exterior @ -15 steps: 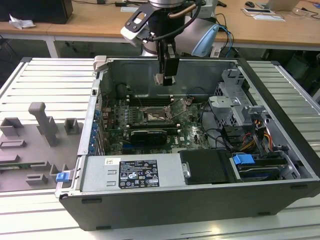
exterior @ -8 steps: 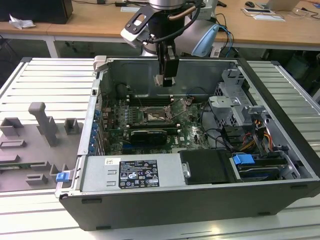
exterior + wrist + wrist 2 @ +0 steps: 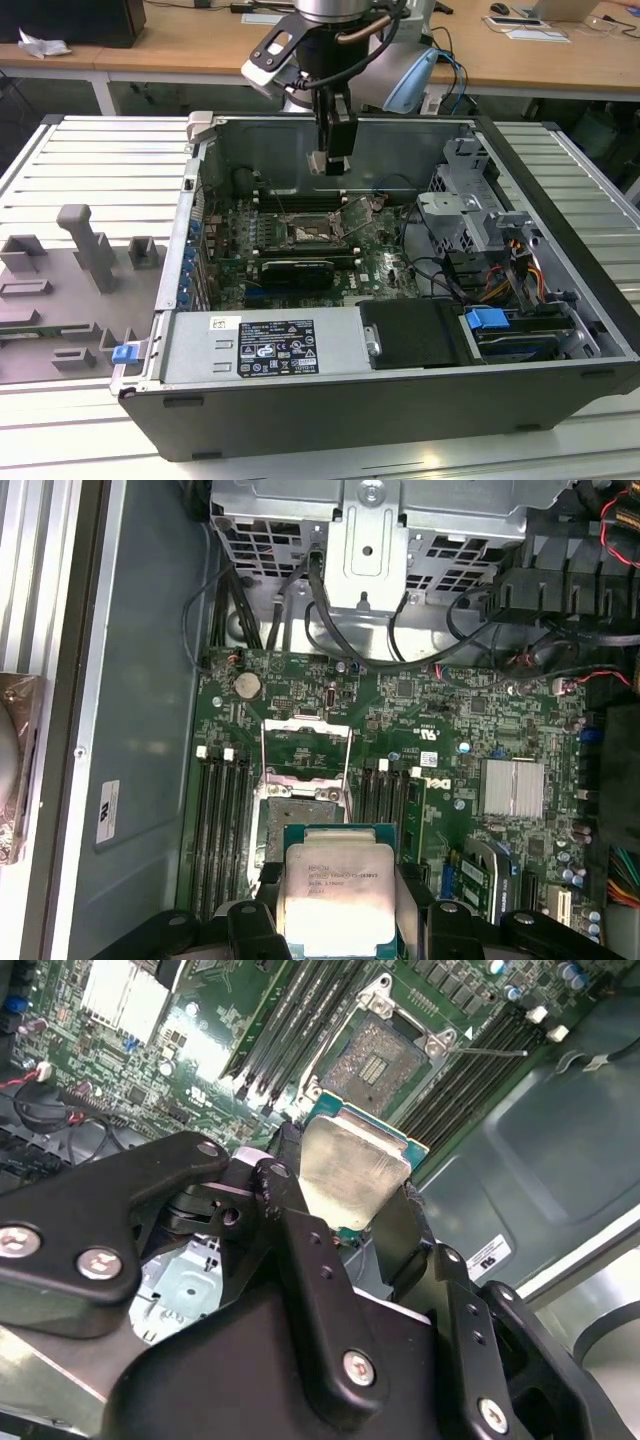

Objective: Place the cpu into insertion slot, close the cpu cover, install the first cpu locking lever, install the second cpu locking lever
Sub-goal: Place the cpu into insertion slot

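My gripper (image 3: pixel 331 158) hangs inside the open computer case, above the green motherboard (image 3: pixel 385 262). It is shut on the cpu (image 3: pixel 335 892), a pale silver square chip pinched by its edges between the black fingers (image 3: pixel 288 1185). The cpu (image 3: pixel 350 1170) is held above the board, near one edge of the insertion slot (image 3: pixel 300 818) and apart from it. The insertion slot (image 3: pixel 384 1060) is a dark square socket with a silver rim, and nothing lies in it. The cpu cover (image 3: pixel 306 724) stands raised, tilted away from the slot. A thin locking lever (image 3: pixel 490 1052) sticks out beside the slot.
Long black memory slots (image 3: pixel 222 825) flank the socket on both sides. A metal drive cage (image 3: pixel 470 195) with cables stands at the exterior view's right, and a power supply (image 3: pixel 265 345) fills the front. The case walls (image 3: pixel 190 230) close in around the board. Grey fixture blocks (image 3: pixel 85 245) lie outside.
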### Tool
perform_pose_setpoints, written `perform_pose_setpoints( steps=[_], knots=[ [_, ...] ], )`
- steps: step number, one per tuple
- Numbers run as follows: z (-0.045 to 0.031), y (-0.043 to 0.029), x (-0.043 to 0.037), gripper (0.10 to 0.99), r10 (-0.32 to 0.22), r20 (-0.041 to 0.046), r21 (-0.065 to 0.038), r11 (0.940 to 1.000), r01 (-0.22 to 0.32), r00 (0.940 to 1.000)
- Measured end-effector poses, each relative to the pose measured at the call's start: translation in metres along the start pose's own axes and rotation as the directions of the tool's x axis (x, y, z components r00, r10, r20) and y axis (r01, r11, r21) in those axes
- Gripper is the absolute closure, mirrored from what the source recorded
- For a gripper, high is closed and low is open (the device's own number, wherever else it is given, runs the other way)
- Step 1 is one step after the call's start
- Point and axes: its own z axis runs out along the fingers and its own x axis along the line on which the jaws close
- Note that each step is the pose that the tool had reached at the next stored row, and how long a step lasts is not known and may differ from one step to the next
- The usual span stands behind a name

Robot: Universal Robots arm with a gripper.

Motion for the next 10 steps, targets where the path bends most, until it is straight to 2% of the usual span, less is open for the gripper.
perform_pose_setpoints(
  steps=[4,7,10],
  knots=[
    [0.0085,-0.0006,0.0000,0.561,0.008,0.0010,0.000,1.0000,-0.008,1.0000],
    [0.0152,-0.0013,-0.0001,0.561,0.012,0.0011,0.005,0.9999,-0.012,0.9999],
    [0.0183,-0.0029,0.0000,0.561,0.012,0.0010,0.005,0.9999,-0.012,0.9999]
  ],
)
